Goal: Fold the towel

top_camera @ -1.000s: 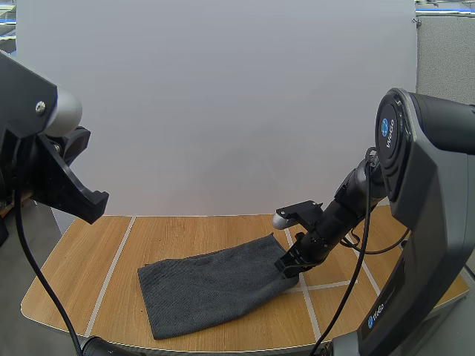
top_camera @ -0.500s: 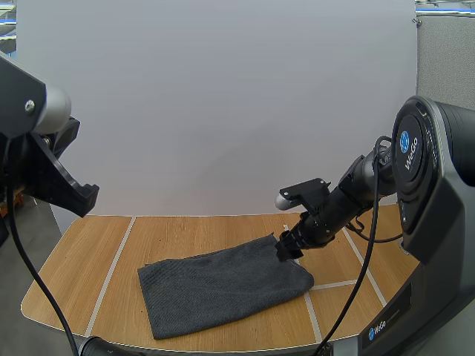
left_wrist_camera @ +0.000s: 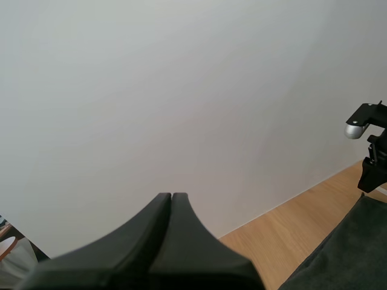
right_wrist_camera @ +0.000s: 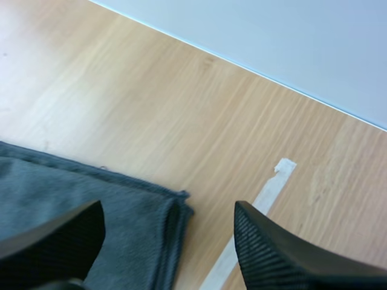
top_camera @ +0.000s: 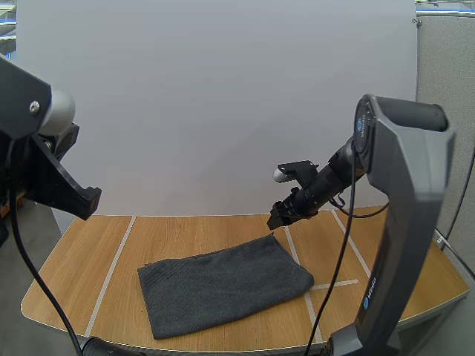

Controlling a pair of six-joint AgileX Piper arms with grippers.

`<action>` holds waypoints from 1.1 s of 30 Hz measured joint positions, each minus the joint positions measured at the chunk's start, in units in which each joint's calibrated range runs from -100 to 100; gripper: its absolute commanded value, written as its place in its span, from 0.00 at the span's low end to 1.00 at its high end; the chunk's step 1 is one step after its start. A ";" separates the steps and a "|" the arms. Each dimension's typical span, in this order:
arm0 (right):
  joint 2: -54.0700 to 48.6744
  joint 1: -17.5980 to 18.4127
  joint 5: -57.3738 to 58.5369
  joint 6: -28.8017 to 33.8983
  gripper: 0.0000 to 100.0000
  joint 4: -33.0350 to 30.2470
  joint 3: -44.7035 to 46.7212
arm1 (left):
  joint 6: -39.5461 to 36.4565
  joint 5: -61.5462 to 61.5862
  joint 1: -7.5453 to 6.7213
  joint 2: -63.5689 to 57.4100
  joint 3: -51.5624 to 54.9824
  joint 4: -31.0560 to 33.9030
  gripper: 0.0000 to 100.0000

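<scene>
A dark grey towel lies folded on the wooden table, its long side running left to right. My right gripper hangs open in the air just beyond the towel's far right corner. In the right wrist view its two fingers stand wide apart over that towel corner, with nothing between them. My left gripper is shut on nothing, its fingers together as one dark wedge, raised high at the table's left. From there the towel's edge and the right gripper show far off.
White tape lines divide the tabletop into sections; one line runs beside the towel's corner. A white wall stands behind the table. Bare wood lies left of and behind the towel.
My right gripper has opened, let go of the towel's right edge, and risen up and back from it. The towel stays folded on the table.
</scene>
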 measured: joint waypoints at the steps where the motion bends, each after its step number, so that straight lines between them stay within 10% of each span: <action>1: 2.29 0.00 0.96 -0.54 1.00 0.26 -1.96 | 0.00 0.06 0.15 -0.11 0.00 -0.26 0.00; 20: 17.62 0.75 14.18 -4.47 1.00 0.49 -12.19 | 0.00 0.06 0.49 -0.11 0.00 -0.44 0.00; 29: 17.78 0.75 17.48 -3.54 0.00 -1.88 -12.19 | 0.00 0.06 0.49 -0.11 0.00 -0.44 0.00; 33: 17.77 0.75 17.48 -3.19 0.00 -1.88 -12.19 | 0.00 0.06 0.49 -0.11 0.00 -0.44 0.00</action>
